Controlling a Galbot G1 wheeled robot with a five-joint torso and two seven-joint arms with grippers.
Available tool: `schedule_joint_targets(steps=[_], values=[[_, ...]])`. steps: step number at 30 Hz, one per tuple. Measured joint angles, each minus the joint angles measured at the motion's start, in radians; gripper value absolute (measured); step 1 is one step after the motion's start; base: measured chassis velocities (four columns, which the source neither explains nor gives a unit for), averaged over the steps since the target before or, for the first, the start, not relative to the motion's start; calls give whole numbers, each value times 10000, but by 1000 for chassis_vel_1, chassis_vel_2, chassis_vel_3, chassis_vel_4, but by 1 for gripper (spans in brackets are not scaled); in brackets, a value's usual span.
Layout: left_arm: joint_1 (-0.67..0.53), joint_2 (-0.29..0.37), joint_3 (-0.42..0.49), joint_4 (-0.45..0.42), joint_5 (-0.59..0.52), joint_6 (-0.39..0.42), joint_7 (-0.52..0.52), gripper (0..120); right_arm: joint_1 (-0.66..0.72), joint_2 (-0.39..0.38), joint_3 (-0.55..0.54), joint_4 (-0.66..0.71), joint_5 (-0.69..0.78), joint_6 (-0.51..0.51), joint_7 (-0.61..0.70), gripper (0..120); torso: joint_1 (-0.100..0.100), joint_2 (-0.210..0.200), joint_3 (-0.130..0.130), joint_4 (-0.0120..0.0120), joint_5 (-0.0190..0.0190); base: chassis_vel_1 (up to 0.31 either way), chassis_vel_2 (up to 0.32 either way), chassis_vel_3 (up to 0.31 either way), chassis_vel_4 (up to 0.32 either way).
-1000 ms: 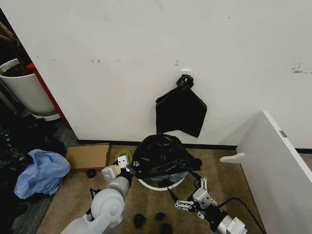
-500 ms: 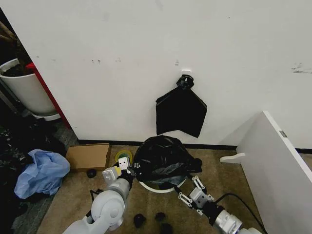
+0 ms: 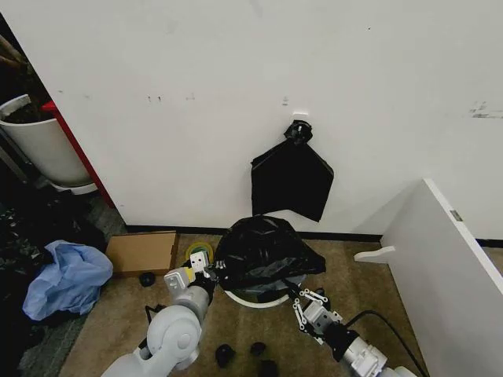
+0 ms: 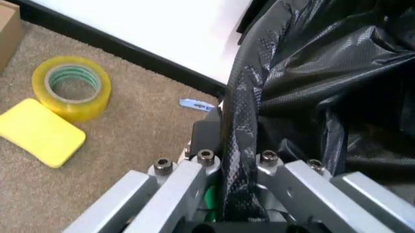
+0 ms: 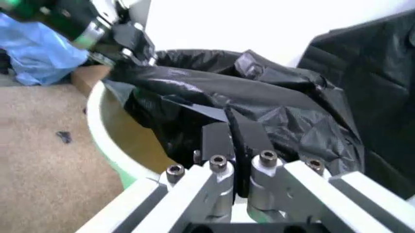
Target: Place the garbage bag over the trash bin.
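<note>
1. Right gripper [image 3: 308, 301], which a moment ago sat slightly higher, now down at the near rim of the trash bin [image 3: 253, 299], touching the bag's hem there.
2. Jaws of that gripper pressed together on a fold of the garbage bag [image 3: 263, 253], as seen in the right wrist view [image 5: 234, 141]; earlier spread and empty.
3. Left gripper [image 3: 210, 272] unchanged at the bin's left side, pinching a vertical pleat of bag [image 4: 241, 145] between its fingers [image 4: 206, 130].
4. Meaning for the task, as a judgement: bag now held on two sides, so ready for stretching the mouth over the rim; not yet seated, with bare cream rim [image 5: 107, 141] showing below the plastic.
5. Bag heaped as a dome on top of the bin, against the wall, below a flat black bundle [image 3: 291, 181] hanging from a hook.
6. Long axis of the heap roughly left to right across the bin; mouth facing down toward the rim, crumpled bulk bulging upward.
7. Bin upright, opening up, on the brown carpet [image 3: 126, 298]; tape roll [image 4: 71, 87] and yellow pad [image 4: 40, 138] just beside the left gripper.
</note>
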Motion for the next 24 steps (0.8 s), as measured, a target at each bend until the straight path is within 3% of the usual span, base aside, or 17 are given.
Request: schedule_joint_targets(steps=[15,24], values=[[-391,72,-274,23,-1444,188,-575,1,-921,-348,124,-445,-810,1182,-810,0,0,0,0,-1,0,0,0,0,0],[-399,63,-366,-215,-2117,273,-901,1,-15,-173,-181,-1388,-1555,1462,-987,0,0,0,0,1,0,0,0,0,0]])
